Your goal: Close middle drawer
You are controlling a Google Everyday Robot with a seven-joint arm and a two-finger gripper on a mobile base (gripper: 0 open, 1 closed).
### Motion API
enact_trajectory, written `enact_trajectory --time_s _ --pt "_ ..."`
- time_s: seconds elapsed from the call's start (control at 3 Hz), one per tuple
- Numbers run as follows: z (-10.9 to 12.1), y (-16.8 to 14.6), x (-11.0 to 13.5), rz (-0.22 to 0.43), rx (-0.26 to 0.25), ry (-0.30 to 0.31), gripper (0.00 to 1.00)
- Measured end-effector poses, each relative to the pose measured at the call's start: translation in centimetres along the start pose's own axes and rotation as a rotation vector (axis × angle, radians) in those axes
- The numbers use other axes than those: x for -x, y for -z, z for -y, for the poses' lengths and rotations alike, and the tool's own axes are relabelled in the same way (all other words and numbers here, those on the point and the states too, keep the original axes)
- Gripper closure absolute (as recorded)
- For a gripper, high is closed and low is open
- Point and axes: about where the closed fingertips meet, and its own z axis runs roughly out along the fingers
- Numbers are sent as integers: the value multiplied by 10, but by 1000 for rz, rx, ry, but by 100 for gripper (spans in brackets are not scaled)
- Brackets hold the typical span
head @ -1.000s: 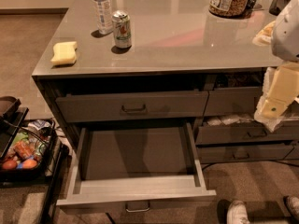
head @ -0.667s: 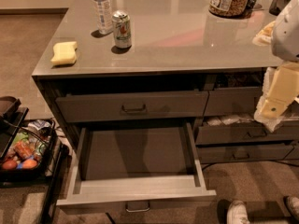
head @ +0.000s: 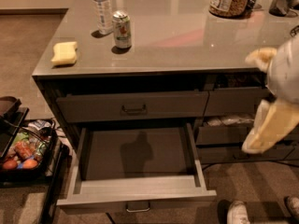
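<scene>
Middle drawer: the wide dark-grey drawer with the bare shallow interior is being shown pulled far out, under the shut taller-fronted grey drawer.
Handle: its small metal loop handle is being caught centred on the low front.
Gripper: the cream-and-white gripper is being held at the right edge, well apart from that handle.
Grip state: open and empty.
Countertop: a yellow sponge and a drink can are being carried on the glossy grey top.
</scene>
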Motion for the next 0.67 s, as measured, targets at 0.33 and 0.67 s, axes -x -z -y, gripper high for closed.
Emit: enact_trajectory --time_s 0.33,0.67 --pt "-42 -29 0 113 -24 22 0" --pt "-55 -48 -4 161 -36 18 0"
